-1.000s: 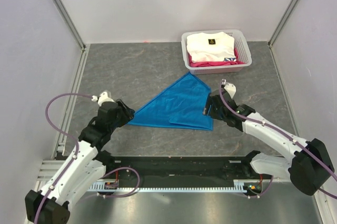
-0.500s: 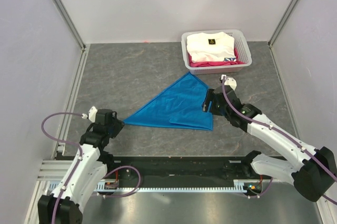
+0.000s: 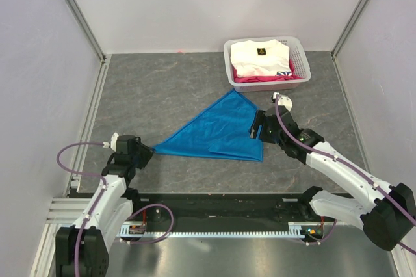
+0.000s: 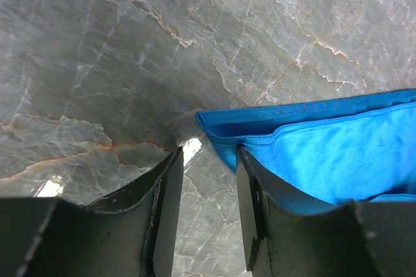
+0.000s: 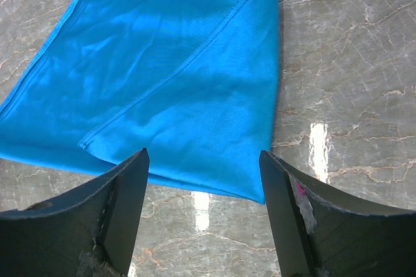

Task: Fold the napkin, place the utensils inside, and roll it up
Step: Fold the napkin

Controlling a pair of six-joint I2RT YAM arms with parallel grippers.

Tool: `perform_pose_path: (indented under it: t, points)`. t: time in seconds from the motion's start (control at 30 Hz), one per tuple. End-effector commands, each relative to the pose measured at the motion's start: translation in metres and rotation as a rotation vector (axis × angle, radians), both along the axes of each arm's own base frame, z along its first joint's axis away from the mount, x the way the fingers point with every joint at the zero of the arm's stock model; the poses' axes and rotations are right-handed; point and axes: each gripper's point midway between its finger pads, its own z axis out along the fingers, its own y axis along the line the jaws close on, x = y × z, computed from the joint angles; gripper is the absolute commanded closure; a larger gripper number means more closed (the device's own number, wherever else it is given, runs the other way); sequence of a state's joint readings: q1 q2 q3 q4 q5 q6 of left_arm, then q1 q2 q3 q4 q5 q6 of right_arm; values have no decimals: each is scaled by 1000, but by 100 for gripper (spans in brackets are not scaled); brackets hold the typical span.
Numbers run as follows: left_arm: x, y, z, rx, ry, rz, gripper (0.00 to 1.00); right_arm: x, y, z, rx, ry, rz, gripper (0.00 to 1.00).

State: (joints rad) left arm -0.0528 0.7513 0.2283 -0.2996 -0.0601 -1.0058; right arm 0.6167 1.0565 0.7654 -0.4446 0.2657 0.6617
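Top view: bright blue thin cloth napkin (image 3: 218, 131) lies folded into a flat triangle mid-worktop on the grey marbled stone worktop (image 3: 162, 88). Its long tip runs out toward 8 o'clock, the apex points to 12, and the short straight edge is at 3. The left hand (image 3: 144, 150) sits low at the 8 o'clock tip. The right hand (image 3: 255, 127) hangs over the 3 o'clock edge. A white slotted plastic basket (image 3: 229, 52) with folded white and pink clothes (image 3: 260, 56) sits at 1 o'clock, right at the napkin's top corner. No utensils in view.

Left wrist view: left hand (image 4: 208, 153) has its fingers apart with a narrow gap, and bare worktop shows between them. The napkin (image 4: 325, 153) tip, two hemmed layers, lies just ahead at 12 to 1 o'clock and runs beside the right-side finger. Nothing is clamped.

Right wrist view: right hand (image 5: 203, 155) has its fingers wide apart, straddling the napkin (image 5: 169, 75) near its lower corner. A stitched hem crosses diagonally. Nothing is held.

Handling, judged: light, limp and thin, not fragile. It will drape and slide on the glossy stone, and the layers may separate. Pinch the hemmed corners or edge and catch both layers. Hold one end down while rolling.
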Motion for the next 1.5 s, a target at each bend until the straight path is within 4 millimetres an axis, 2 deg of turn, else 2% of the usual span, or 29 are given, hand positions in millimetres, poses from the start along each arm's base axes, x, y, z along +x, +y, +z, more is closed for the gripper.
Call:
perform_pose_path:
  t: [0.0,0.23,0.53,0.63,0.67,0.77,0.87,1.0,1.13,1.47]
  points:
    - [9,-2,1,-28,-51,-5,56,1,0,4,21,-15,-8,23]
    - [9,1,-6,-35,-45,2,60,0,3,2,28,-9,3,23]
    - [5,9,-18,-27,-16,29,77,-1,5,-1,35,1,13,22]
    - [6,10,-18,-26,-25,29,85,-1,4,-2,32,3,12,23]
    - [6,10,-19,-25,-30,28,93,-2,4,-4,28,9,12,23]
    - [8,10,-16,-21,-48,25,98,-2,3,-6,25,12,9,22]
    - [12,-1,-7,-43,-104,-45,98,-3,2,-9,19,15,5,22]
    - [26,-17,23,-32,-277,-191,98,-3,0,-14,10,26,2,23]
    - [32,-28,52,6,-390,-323,98,-3,0,-19,-2,39,1,22]
    - [38,-61,104,-34,-611,-518,98,-1,4,-19,10,43,1,22]
